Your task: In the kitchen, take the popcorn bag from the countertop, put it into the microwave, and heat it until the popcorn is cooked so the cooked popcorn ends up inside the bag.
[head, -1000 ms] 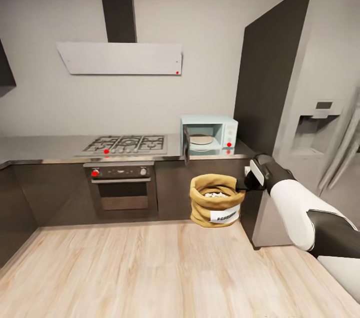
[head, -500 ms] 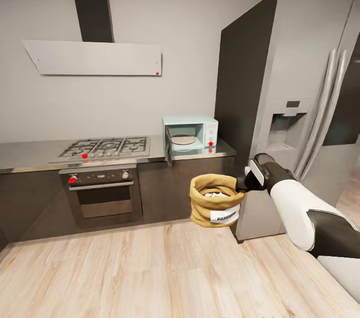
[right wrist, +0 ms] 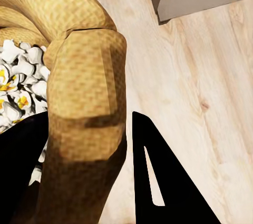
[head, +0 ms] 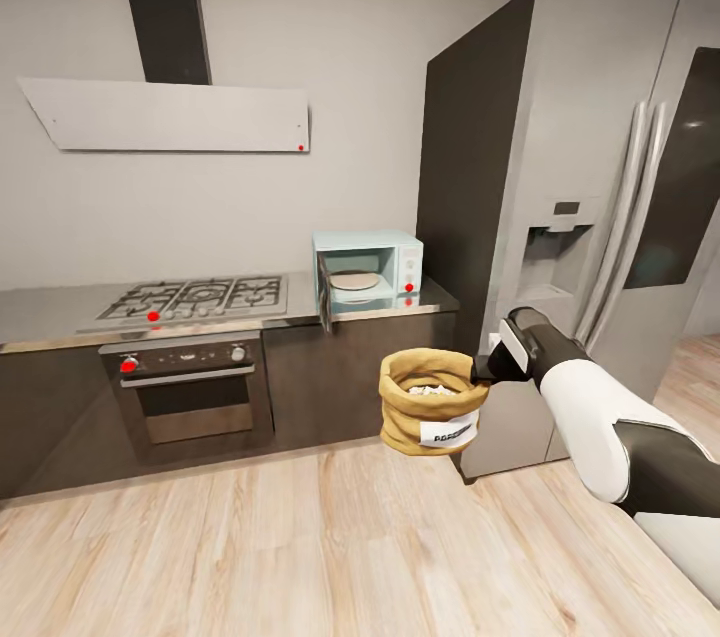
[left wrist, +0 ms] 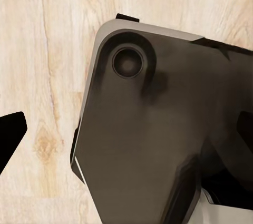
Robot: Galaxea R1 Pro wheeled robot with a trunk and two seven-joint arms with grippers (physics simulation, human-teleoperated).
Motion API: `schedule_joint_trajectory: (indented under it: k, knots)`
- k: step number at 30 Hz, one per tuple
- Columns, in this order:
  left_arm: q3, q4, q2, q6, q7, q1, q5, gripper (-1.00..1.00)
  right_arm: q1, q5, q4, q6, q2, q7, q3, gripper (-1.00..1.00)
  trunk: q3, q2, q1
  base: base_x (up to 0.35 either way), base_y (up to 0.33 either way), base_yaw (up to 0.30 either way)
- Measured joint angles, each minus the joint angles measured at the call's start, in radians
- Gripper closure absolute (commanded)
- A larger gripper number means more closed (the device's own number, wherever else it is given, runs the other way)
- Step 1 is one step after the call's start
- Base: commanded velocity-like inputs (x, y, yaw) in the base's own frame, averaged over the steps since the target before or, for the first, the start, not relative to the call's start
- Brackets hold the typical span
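My right gripper (head: 484, 368) is shut on the rolled rim of the orange-brown popcorn bag (head: 432, 407) and holds it in the air over the wooden floor, upright, white label facing me. Puffed white popcorn (right wrist: 18, 81) fills the bag (right wrist: 84, 76), whose rim sits between the two black fingers (right wrist: 158, 176). The pale blue microwave (head: 366, 267) stands on the grey countertop (head: 50, 302) beyond the bag, its door (head: 323, 295) swung open on a round plate inside. In the left wrist view, one black fingertip (left wrist: 10, 134) hangs over the floor beside a dark part of the robot.
A tall steel fridge (head: 600, 197) with a dark side panel stands right of the microwave, close to my right arm. A gas hob (head: 195, 297) and built-in oven (head: 190, 392) sit left of the microwave, under a hood (head: 170, 117). Wooden floor (head: 300, 547) stretches in front of the cabinets.
The whole view has swung to the right: hob, oven and microwave slid left and more of the fridge shows. The bag and right arm keep their place in the picture.
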Motion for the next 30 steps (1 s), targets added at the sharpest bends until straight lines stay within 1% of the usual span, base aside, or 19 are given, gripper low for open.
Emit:
schedule_joint_trajectory:
  k: [27, 30]
  knots:
    - [0.0, -0.001, -0.001, 0.0, 0.0, 0.0, 0.0, -1.0, 0.0, 0.006, -0.015, 0.0, 0.0, -0.002, 0.003, 1.0, 0.0, 0.0, 0.0, 0.0, 0.0, 0.0]
    - [-0.001, -0.001, 0.0, 0.003, 0.0, 0.0, 0.003, -1.0, 0.0, 0.005, -0.015, 0.0, 0.0, -0.002, 0.003, 1.0, 0.0, 0.0, -0.001, 0.255, 0.0, 0.0]
